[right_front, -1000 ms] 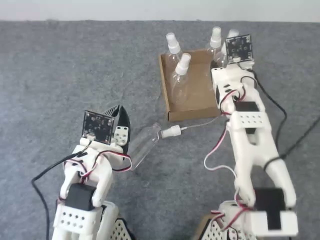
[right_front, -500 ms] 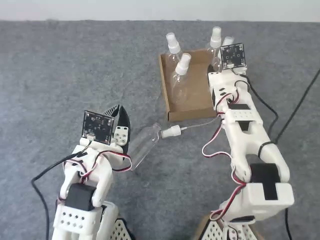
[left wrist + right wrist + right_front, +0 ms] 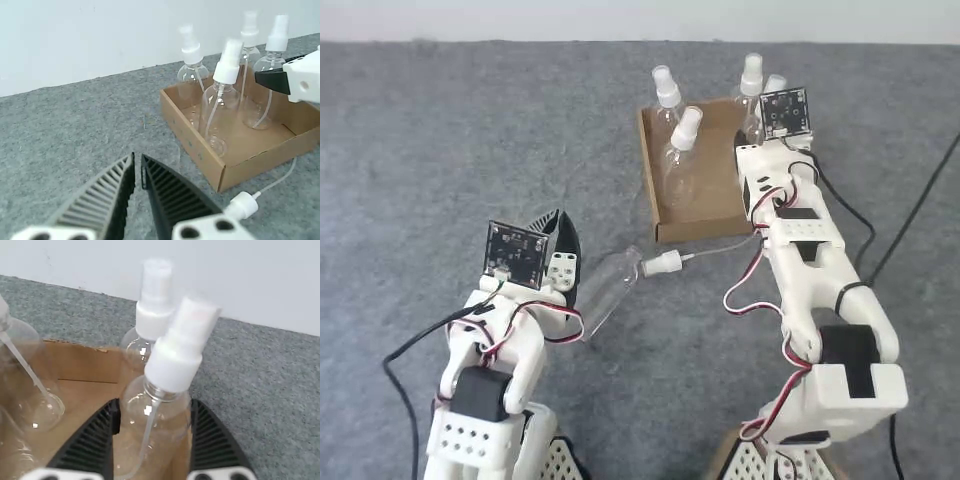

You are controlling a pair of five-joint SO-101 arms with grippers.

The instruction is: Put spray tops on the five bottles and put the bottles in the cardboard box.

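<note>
My right gripper [image 3: 154, 412] is shut on a clear bottle [image 3: 160, 390] with a white spray top [image 3: 182, 347], upright over the far right corner of the cardboard box [image 3: 651, 180]. Three other capped bottles stand there, among them one [image 3: 680, 150] mid-box and one [image 3: 667, 95] at its far left. A capless bottle [image 3: 610, 285] lies on the mat in front of the box, with a loose spray top [image 3: 663, 264] by its neck. My left gripper [image 3: 563, 228] hangs beside that bottle's base, shut and holding nothing [image 3: 138, 167].
Grey mat covers the table up to a white wall at the back. The loose top's thin tube [image 3: 720, 250] runs along the box's front wall. The right arm's cables [image 3: 745, 300] trail across the mat near it.
The right arm lowered its bottle a little, toward the box, then held still. The left arm, lying bottle and loose top have not moved.
</note>
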